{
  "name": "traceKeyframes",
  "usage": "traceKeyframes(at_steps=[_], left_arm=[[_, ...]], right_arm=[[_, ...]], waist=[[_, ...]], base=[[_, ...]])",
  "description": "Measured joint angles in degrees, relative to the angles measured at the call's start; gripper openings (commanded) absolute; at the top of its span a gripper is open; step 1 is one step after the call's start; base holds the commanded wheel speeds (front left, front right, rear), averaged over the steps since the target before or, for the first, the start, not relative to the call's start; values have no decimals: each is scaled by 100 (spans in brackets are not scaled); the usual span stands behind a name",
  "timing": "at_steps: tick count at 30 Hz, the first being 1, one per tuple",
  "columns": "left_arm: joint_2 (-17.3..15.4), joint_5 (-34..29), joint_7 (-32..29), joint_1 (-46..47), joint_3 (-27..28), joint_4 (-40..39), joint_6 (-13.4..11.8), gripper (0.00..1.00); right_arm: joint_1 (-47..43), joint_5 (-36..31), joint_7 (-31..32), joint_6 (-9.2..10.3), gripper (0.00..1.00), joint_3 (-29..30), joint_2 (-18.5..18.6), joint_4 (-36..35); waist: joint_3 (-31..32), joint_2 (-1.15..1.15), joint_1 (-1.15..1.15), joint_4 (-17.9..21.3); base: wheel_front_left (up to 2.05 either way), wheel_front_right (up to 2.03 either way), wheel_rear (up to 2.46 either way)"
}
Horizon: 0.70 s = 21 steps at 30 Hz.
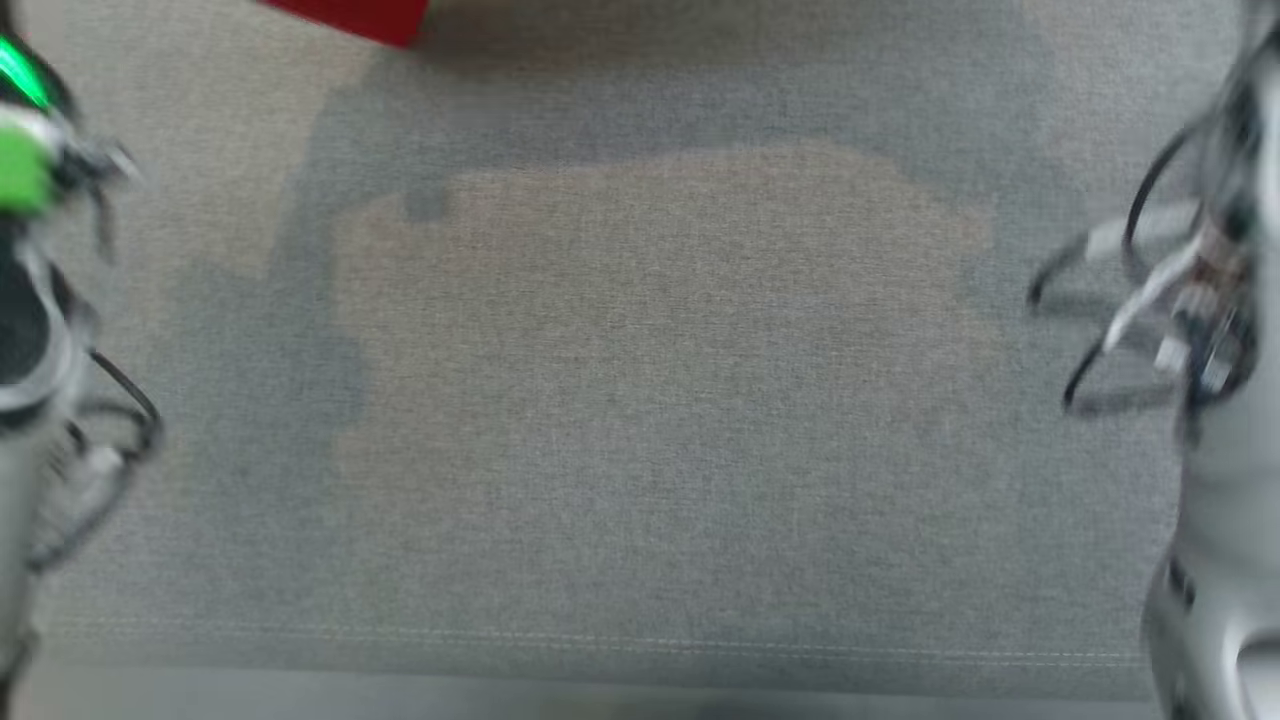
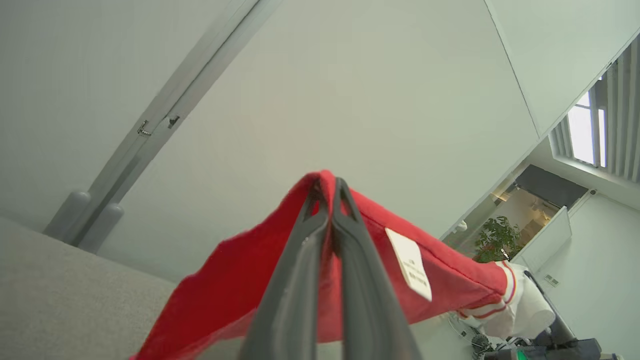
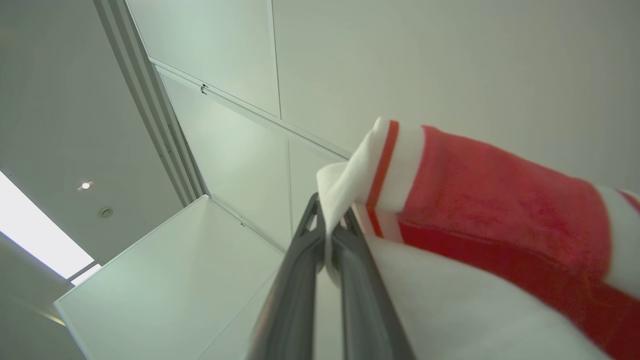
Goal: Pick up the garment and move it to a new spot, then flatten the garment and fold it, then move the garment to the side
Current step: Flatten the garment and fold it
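Note:
The garment is red with white, red-striped trim. A corner of the garment [image 1: 350, 18] pokes in at the top edge of the blurred head view. In the left wrist view my left gripper [image 2: 330, 189] is shut on a red edge of the garment [image 2: 225, 285], held up in the air, with a white label [image 2: 410, 262] hanging beside the fingers. The right wrist view has my right gripper [image 3: 329, 220] shut on the white striped trim [image 3: 385, 165], and the garment [image 3: 500, 205] stretches away to the right. Both grippers point upward toward walls and ceiling.
A wide grey fabric surface [image 1: 640, 420] lies below, with a stitched seam [image 1: 600, 640] near its front edge. My left arm [image 1: 30, 300] and right arm [image 1: 1210, 320] stand blurred at the sides. A potted plant [image 2: 495, 240] and white walls are behind.

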<state>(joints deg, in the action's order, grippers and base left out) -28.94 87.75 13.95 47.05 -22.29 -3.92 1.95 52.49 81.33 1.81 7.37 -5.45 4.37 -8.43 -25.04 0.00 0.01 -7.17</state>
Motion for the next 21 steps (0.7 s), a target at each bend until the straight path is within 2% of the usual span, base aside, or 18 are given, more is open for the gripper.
traceKeyframes(at_steps=[1, 3, 6, 8, 14, 21], left_arm=[[81, 0, 32, -286, -18, 27, 140, 0], [231, -1, 33, -977, -86, 146, 258, 0], [310, 44, 48, -2067, -13, 330, 280, 0], [347, 130, 48, -2626, 51, 342, 280, 0], [762, 132, 48, -3387, 218, 176, 314, 0], [976, -53, 48, -3806, 253, 33, 360, 0]], right_arm=[[-476, 46, 0, -40, 0, 67, 1, -30], [-1591, 191, -26, -34, 0, 168, -8, -22], [-3081, 396, -79, -25, 0, 171, -55, 76], [-3739, 578, -82, -23, 0, 110, -131, 111], [-4804, 646, -76, -22, 0, -4, -158, 15], [-5542, 628, -85, -26, 0, 64, -153, -263]], waist=[[-28, 0, 0, 36], [-50, 0, 0, 106], [24, 0, 0, 184], [114, 0, 0, 245], [460, 0, -1, 455], [788, 0, -1, 512]], base=[[0, 0, 0], [0, 0, 0], [0, 0, 0], [0, 0, 0], [0, 0, 0], [0, 0, 0]])
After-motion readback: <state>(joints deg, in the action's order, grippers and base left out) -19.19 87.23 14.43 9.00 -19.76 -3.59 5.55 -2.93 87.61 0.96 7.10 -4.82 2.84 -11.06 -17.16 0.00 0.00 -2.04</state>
